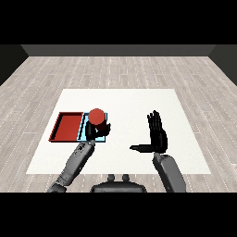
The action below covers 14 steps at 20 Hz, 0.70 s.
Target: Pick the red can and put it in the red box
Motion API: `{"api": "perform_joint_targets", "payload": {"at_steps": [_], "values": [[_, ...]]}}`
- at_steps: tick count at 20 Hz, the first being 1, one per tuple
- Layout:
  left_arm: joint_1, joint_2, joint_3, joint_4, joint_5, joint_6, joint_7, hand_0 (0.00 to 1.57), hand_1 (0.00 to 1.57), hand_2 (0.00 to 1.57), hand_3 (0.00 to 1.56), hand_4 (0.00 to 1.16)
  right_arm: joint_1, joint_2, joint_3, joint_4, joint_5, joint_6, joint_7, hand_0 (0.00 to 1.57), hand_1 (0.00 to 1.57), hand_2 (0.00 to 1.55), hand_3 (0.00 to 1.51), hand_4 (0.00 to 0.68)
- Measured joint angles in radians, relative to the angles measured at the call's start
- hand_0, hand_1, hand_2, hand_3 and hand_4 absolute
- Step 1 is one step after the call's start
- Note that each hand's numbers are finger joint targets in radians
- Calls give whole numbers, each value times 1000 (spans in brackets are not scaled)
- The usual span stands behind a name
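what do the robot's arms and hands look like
Both forearms are grey, smooth and rounded, tapering slightly toward the wrist. Each ends in a black hand with slim segmented fingers and a thumb: the left hand and the right hand. The left forearm looks a lighter grey than the right forearm. No cables or sleeves are visible.
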Motion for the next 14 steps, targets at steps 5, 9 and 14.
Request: {"api": "perform_joint_targets", "payload": {"at_steps": [5,9,14], "values": [[1,128,86,-45,-11,-13,84,1571,1571,1571,1491,1112,89,-44,-81,-18,-51,49,-23,0,0,0,0,0],[3,228,139,-13,-39,-26,140,1571,1571,1542,1474,1133,141,-69,-129,-17,-82,81,-29,0,0,0,0,0],[-22,336,193,183,-72,-76,180,1571,1571,1562,1505,1081,150,-61,-153,40,-99,109,-59,0,0,0,0,0]]}}
